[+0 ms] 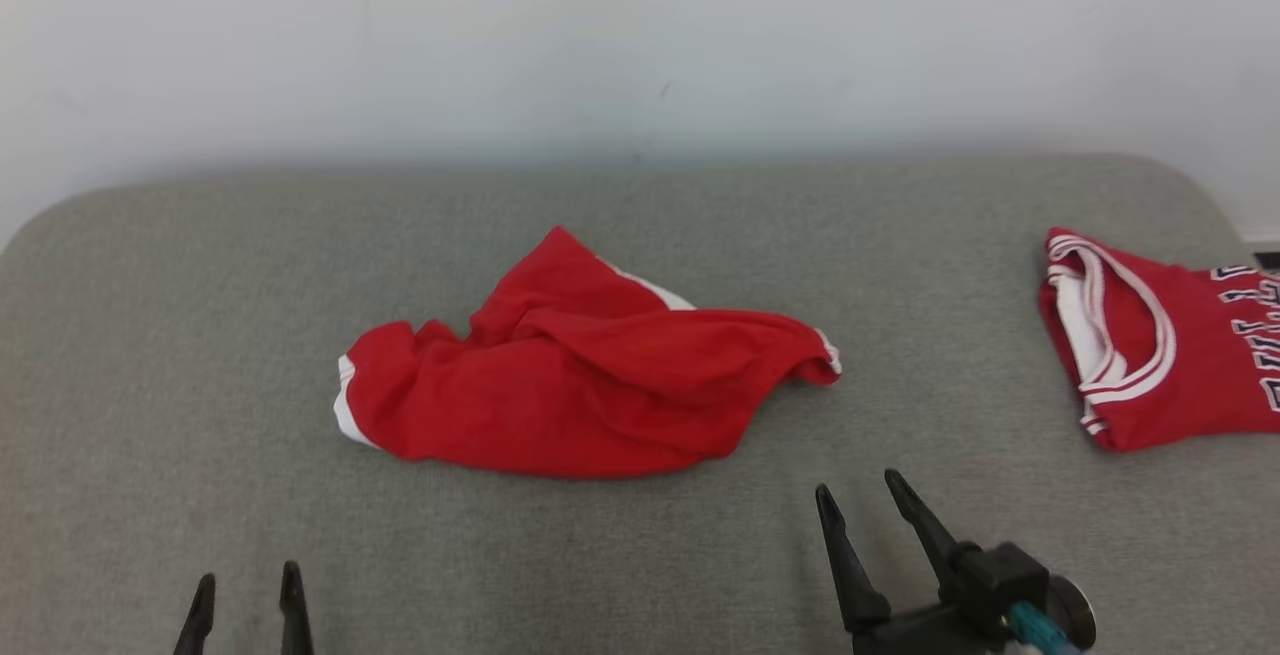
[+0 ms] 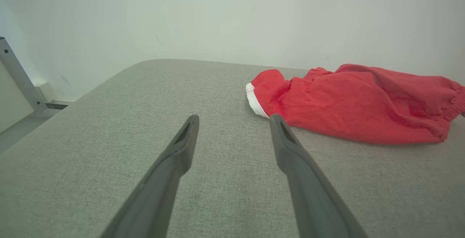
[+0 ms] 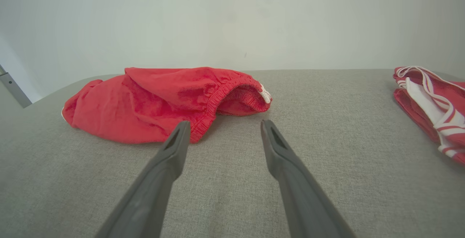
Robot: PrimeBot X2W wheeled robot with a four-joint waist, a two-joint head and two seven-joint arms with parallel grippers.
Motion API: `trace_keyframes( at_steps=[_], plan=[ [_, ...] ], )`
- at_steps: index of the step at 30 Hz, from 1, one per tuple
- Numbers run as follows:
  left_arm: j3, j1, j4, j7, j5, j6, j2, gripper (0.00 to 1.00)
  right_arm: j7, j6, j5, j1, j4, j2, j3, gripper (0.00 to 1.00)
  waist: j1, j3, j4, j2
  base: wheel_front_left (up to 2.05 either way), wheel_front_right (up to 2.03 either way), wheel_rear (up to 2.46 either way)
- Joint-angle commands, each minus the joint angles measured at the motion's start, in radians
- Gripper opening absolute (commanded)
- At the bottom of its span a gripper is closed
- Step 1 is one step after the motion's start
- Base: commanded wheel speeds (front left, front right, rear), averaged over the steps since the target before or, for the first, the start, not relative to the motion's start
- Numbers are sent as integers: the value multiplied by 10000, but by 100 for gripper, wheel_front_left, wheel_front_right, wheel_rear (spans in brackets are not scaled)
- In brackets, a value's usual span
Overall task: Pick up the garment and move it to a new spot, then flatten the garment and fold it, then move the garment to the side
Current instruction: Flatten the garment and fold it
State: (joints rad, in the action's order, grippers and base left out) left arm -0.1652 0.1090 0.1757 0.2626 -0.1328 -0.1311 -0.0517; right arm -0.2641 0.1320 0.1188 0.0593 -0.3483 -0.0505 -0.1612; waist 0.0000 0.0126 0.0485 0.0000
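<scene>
Shows garment [image 1: 580, 385] as a red crumpled heap, about mid-bench [image 1: 150, 385], a little nearer the back edge than the front. Carries white trim at its left end and along a raised back fold; narrows to a bunched tip at its right end. Lies creased and doubled over itself, not flat.

Places left gripper [image 1: 248, 575] low by the front edge, left of the garment, fingers parted and holding nothing. Places right gripper [image 1: 856, 483] just off the garment's front right, also spread wide and empty. Touches cloth with neither.

From the right wrist, reveals a ruched elastic waistband [image 3: 214, 101], gaping toward that gripper, which the head view flattens to a mere tip. From the left wrist, brings up the white-hemmed leg end just beyond the right fingertip, and a metal post [image 2: 18, 74] past the bench's left edge. From the head, reads dark-edged white lettering on a red jersey [image 1: 1160, 345] at the bench's right edge; from the right wrist, gives just its white-striped trim.
</scene>
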Motion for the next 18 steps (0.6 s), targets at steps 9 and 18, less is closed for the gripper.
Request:
trace_keyframes(
  at_steps=[9,18],
  plan=[
    [659,-832,193,28,-363,14,12,100,5,-27,-494,1806,-1398,-3,76,100,0,1606,1693,0,0,0,0],
    [876,-1197,157,28,-448,15,14,100,3,-27,-244,2582,-2750,-1,331,100,0,2035,2211,0,0,0,0]
  ],
)
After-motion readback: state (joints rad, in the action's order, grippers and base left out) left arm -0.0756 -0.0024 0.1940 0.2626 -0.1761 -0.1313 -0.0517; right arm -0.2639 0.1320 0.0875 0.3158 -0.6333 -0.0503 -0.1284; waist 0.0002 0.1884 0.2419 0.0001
